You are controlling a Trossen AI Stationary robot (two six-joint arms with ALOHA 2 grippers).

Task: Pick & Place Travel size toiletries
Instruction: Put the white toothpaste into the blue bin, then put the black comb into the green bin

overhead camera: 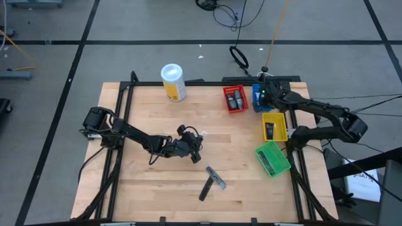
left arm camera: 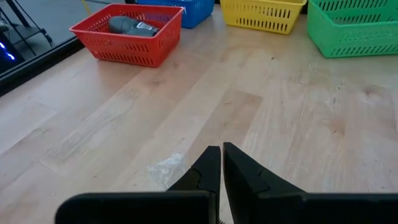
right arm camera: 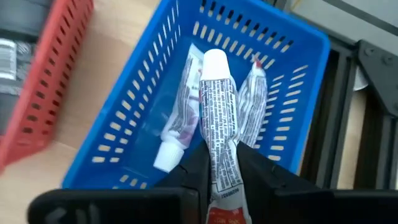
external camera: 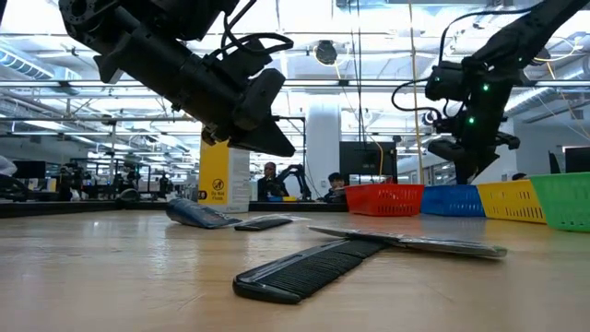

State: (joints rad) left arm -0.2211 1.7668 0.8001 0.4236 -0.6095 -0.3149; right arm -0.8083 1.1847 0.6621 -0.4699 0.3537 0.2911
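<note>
While the counter (overhead camera: 151,182) still carries about four loose pieces, most of the toiletries already sit in the row of bins, so the sort looks late-stage. Landmark for all places: the blue bin (right arm camera: 298,50).

Done, as far as visible:
- Blue bin: two small tubes (right arm camera: 180,118) lie inside it.
- Red bin (overhead camera: 235,99), just beside the blue bin: dark grey items.
- Yellow bin (overhead camera: 274,126), next along the row from the blue bin: one dark item.
- Green bin (overhead camera: 272,158), farthest from the blue bin in that row: a dark item.

In hand: a third tube (right arm camera: 217,124), white cap and printed body, hangs directly over the blue bin, pinched between the jaws of the right gripper (right arm camera: 221,177). The jaws stand narrow on the tube's flat tail; release not yet complete.

Left: a black comb (external camera: 309,267) and a flat silver sachet or strip (external camera: 415,242) lie touching each other on the counter, well apart from the blue bin; two more dark pieces lie beyond them, under the left gripper. Judged about four picks remain after this drop.

Not task items: the white canister with yellow label (overhead camera: 173,81), at the counter's far edge, well away from the blue bin.

Pose: right arm reaches above the blue bin, wrist pointing down into it. Left gripper (left arm camera: 221,163) hovers low at mid-counter, between the combs and the canister, jaws closed and empty.
</note>
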